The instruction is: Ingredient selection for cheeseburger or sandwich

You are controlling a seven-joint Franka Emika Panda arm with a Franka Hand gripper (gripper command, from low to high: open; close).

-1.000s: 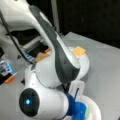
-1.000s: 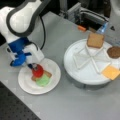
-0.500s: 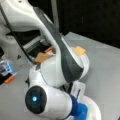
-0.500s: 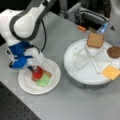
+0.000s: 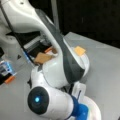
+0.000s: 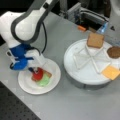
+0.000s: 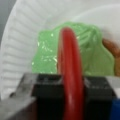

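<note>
Hand (image 7: 71, 87) clamped on red disc (image 7: 70, 75), over green leaf (image 7: 47, 58).

So the whole setup sits on a grey table (image 6: 75, 105). Directly on it, toward a front view's left, there's a white paper plate (image 6: 53, 83), and to the right a bigger round white tray (image 6: 82, 80) with raised dividers. Near the top edge a small orange piece (image 6: 81, 28) lies on the tabletop too.
</note>
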